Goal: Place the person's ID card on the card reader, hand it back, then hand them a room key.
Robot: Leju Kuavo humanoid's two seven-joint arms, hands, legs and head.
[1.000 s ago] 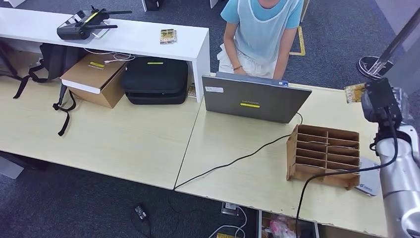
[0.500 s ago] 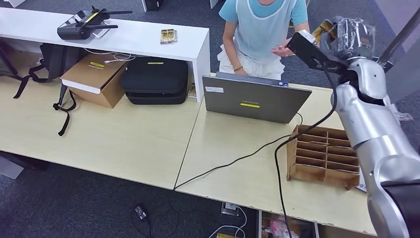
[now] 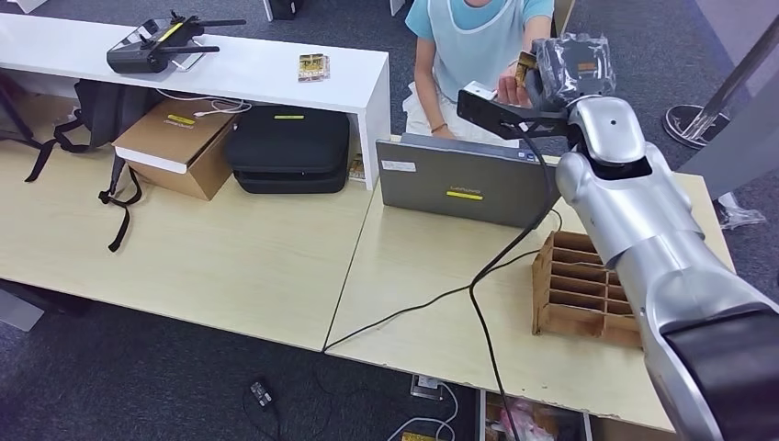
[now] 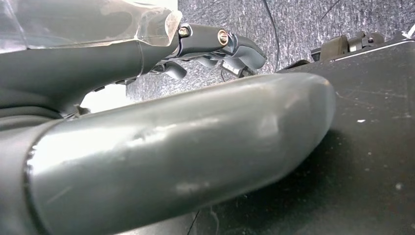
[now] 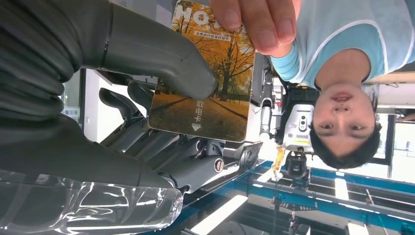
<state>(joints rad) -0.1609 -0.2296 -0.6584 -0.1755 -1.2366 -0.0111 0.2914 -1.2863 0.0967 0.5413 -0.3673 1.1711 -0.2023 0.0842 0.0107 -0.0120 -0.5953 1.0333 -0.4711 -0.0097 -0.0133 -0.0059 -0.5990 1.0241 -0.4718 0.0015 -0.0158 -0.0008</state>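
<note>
Room key card point(image 5: 205, 78) with autumn-tree print, now raised over the desk's far edge behind the laptop point(image 3: 468, 184), up from beside the wooden card rack point(image 3: 588, 289) a second ago. Pinched between thumb and fingers of right hand point(image 3: 562, 66); gripped too by person's hand point(image 5: 254, 22). Handover seemingly underway; release next. Left hand point(image 4: 215, 46) hanging, fingers open, holding nothing.

The right arm point(image 3: 643, 230) reaches up and forward, its right hand point(image 3: 562, 66) raised high, thumb point(image 5: 166, 63) pressed against the card point(image 5: 208, 83) with darker fingers point(image 5: 142, 137) behind it (a person's hand point(image 5: 254, 19) grips the card's other end). The left hand point(image 4: 215, 46) hangs with fingers open.
</note>
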